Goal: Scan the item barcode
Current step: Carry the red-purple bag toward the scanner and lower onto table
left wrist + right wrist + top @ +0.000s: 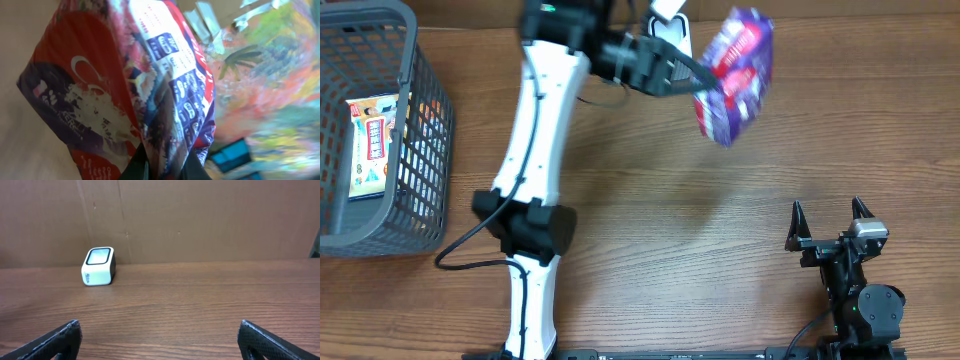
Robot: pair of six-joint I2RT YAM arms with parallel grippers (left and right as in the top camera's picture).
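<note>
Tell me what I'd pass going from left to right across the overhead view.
Gray basket → left arm → purple snack bag → right arm.

- Snack bag [735, 75]: crinkled purple-and-red foil with a printed panel of small blue labels. It is pinched by one edge in the closed left gripper [703, 82], sticks out beyond the fingertips, and is tilted and held up in the air.
- Scanner [98, 266]: a small white box with a dark-rimmed window, standing upright. It sits just behind that gripper, partly hidden by the arm.
</note>
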